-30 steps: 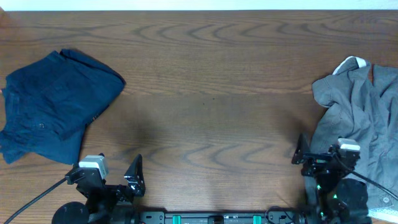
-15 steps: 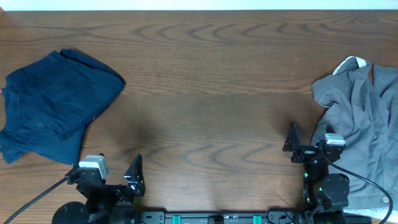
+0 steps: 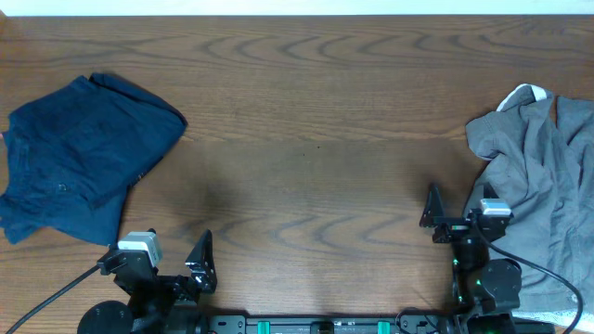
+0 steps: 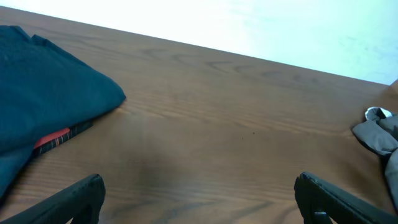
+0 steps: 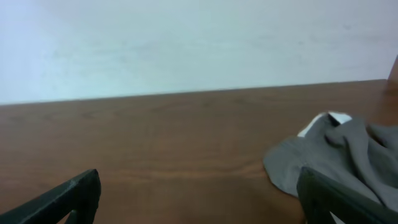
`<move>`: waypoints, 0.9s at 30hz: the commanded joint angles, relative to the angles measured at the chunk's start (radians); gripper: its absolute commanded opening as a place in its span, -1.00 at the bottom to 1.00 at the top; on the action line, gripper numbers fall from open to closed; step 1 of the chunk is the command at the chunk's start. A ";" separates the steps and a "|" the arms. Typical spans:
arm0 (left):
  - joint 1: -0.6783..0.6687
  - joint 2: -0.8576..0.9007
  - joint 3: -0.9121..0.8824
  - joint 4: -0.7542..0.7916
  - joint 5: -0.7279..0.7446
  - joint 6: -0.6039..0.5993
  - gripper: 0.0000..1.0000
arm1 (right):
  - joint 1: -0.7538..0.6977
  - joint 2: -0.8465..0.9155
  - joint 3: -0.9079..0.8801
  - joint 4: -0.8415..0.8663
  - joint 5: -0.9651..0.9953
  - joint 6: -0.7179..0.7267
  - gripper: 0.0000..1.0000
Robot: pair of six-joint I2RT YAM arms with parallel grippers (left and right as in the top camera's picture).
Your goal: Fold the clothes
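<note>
- Right hand (image 5: 198, 193) is spread wide and holds nothing. It sits well above the desk (image 3: 316, 111) just beside the near-left edge of the grey garment (image 3: 538, 176), without touching it as far as the overhead view shows.
- Left hand (image 4: 199, 196) is also spread and empty, at the near edge and well apart from the navy garment (image 3: 83, 153).
- Task's things: the navy piece lies at the left edge in a rough fold, with a red strip (image 4: 59, 138) peeking from under its near side. The grey piece is a crumpled heap at the right edge, its white collar patch (image 3: 527, 91) at the far end.
- Step in hand, as I judge it: taking the grey heap to the middle for folding.
- To do it well, come in low and pinch one edge or the collar, not a bunched layer. Drag it onto the bare wood, then let the left hand take a second corner so the cloth can be pulled flat before any fold.
- Risk: a grasp in the middle of the heap would lift a lump and tangle the sleeves.
- Surface: dark brown wood with bold grain, smooth, bare between the two garments.
- Room: a pale plain wall (image 5: 186, 43) beyond the far edge.
</note>
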 commanded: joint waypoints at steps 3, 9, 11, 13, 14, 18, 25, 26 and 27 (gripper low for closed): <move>-0.002 -0.004 -0.005 0.001 -0.008 -0.002 0.96 | -0.019 -0.007 -0.005 -0.007 -0.028 -0.055 0.99; -0.002 -0.004 -0.005 0.001 -0.008 -0.002 0.96 | -0.019 -0.007 -0.005 -0.008 -0.068 -0.031 0.99; -0.002 -0.004 -0.005 0.001 -0.008 -0.002 0.96 | -0.019 -0.007 -0.004 -0.008 -0.068 -0.032 0.99; -0.002 -0.004 -0.005 0.001 -0.008 -0.002 0.95 | -0.019 -0.007 -0.004 -0.008 -0.068 -0.031 0.99; -0.002 -0.004 -0.005 0.001 -0.008 -0.002 0.96 | -0.019 -0.007 -0.004 -0.008 -0.068 -0.032 0.98; -0.002 -0.004 -0.005 0.001 -0.008 -0.002 0.96 | -0.019 -0.007 -0.004 -0.008 -0.068 -0.032 0.98; -0.002 -0.004 -0.005 0.001 -0.008 -0.002 0.96 | -0.019 -0.007 -0.004 -0.008 -0.068 -0.032 0.98; -0.002 -0.004 -0.005 0.001 -0.008 -0.002 0.96 | -0.019 -0.007 -0.004 -0.008 -0.068 -0.032 0.98; -0.002 -0.004 -0.005 0.001 -0.008 -0.002 0.95 | -0.019 -0.007 -0.004 -0.008 -0.068 -0.032 0.98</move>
